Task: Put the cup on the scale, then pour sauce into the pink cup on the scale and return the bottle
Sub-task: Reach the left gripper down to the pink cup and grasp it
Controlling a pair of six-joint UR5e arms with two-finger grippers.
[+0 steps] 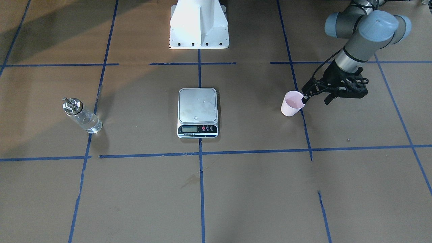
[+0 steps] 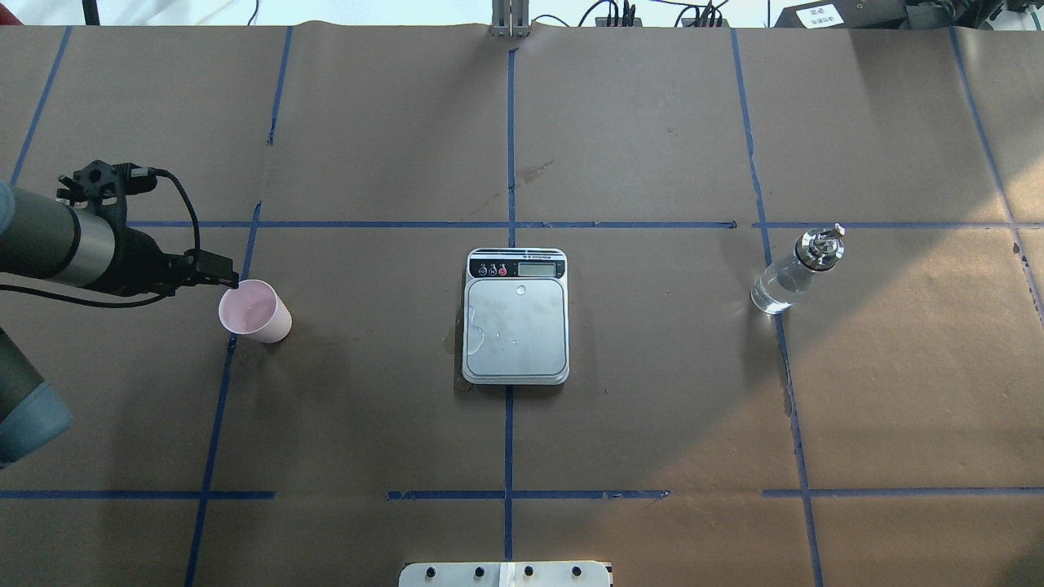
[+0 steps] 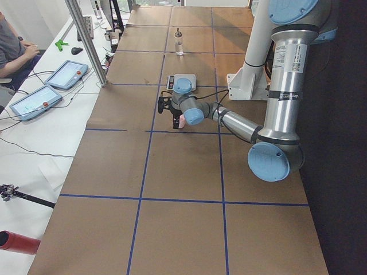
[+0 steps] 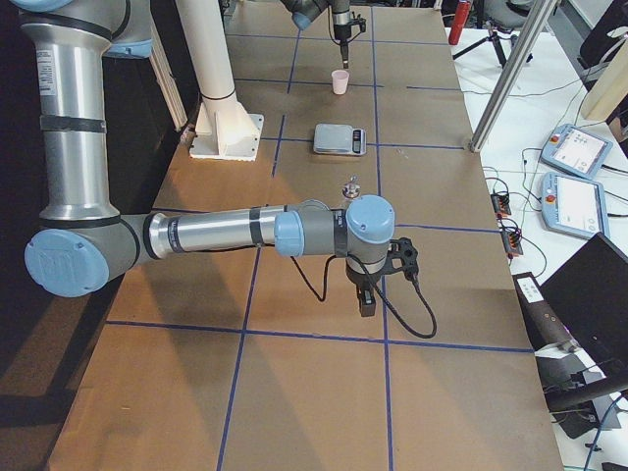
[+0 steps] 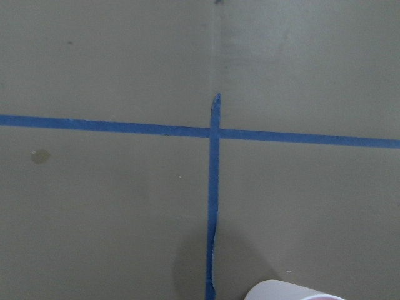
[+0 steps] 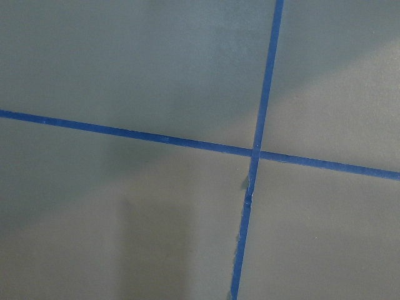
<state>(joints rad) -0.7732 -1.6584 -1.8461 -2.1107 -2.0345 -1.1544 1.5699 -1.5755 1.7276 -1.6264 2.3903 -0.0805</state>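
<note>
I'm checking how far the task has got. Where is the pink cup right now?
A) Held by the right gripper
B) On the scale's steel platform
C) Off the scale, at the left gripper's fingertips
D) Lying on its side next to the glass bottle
C: the pink cup is well to the side of the scale, whose platform carries no cup. Its rim is at the left gripper, and the glass bottle is far across the table.

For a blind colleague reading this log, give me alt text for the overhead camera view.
The robot's left gripper reaches in from the left, its tip at the rim of an upright pink cup on a brown table. A kitchen scale lies at the centre and a clear glass bottle stands to the right.
</note>
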